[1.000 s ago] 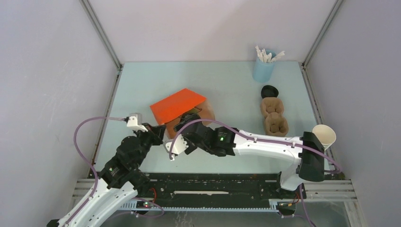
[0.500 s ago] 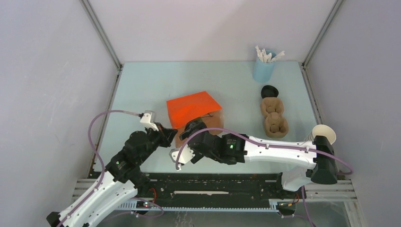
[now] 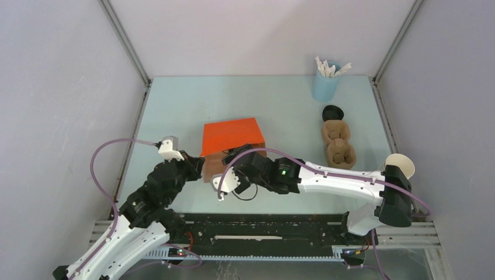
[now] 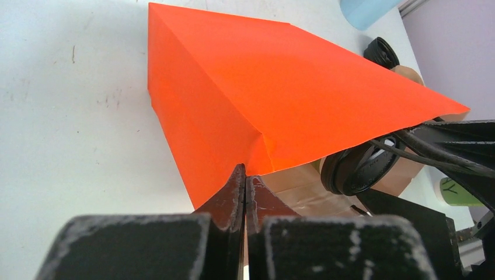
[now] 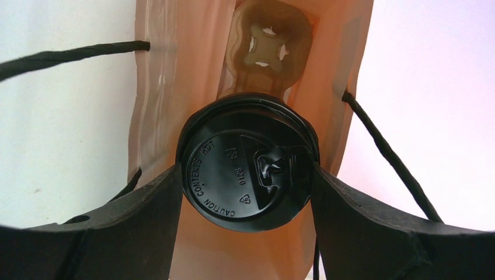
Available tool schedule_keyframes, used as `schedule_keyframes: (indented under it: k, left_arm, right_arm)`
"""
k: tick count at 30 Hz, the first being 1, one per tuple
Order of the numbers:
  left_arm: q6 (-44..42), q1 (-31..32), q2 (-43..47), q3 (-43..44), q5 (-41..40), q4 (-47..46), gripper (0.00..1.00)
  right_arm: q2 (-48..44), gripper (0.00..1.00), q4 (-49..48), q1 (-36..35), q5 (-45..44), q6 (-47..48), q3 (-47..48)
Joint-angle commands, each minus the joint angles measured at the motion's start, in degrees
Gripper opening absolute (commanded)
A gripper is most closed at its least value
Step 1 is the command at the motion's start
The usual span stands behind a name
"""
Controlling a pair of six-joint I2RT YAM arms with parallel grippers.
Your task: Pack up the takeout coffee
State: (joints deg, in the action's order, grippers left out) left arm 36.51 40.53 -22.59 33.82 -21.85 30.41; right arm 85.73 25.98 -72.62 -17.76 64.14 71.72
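The orange bag [image 3: 232,135] lies on its side, its mouth toward the arms and its brown inside [image 5: 192,70] showing. My left gripper [image 3: 198,169] is shut on the bag's mouth edge [image 4: 245,175] at its left corner and holds the flap up. My right gripper [image 3: 233,162] is shut on the takeout coffee [image 5: 248,172], whose black lid faces the wrist camera. The cup is held sideways in the bag's mouth, over the brown lining. Its lid [image 4: 357,170] shows under the orange flap in the left wrist view. The olive-green body is mostly hidden.
A brown cup holder [image 5: 269,41] lies deep inside the bag, and black cord handles [image 5: 385,151] trail at the mouth. Brown cup carriers [image 3: 338,143] and a loose black lid [image 3: 333,112] lie at the right. A pale blue cup of white sticks [image 3: 325,81] stands behind. Lidless cups [image 3: 400,166] sit at the far right.
The bag swung right, then settled back squarer, its mouth toward the arms. My left gripper moved with the bag's edge. My right gripper stayed on the coffee at the bag's mouth.
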Motion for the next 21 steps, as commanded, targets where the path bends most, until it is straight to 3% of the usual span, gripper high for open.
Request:
schedule_keyframes:
  k: [1,21]
  left_arm:
    - [0.9,0.3,-0.5,1.6,-2.5,1.2,0.0]
    - [0.5,0.4,0.3,1.5,-1.2,0.3,0.0]
  right_arm:
    - [1.2,0.49,-4.6,0.7,1.8,4.4,0.1]
    - [7.2,0.47,-9.0,5.7,-0.1,8.4,-1.1]
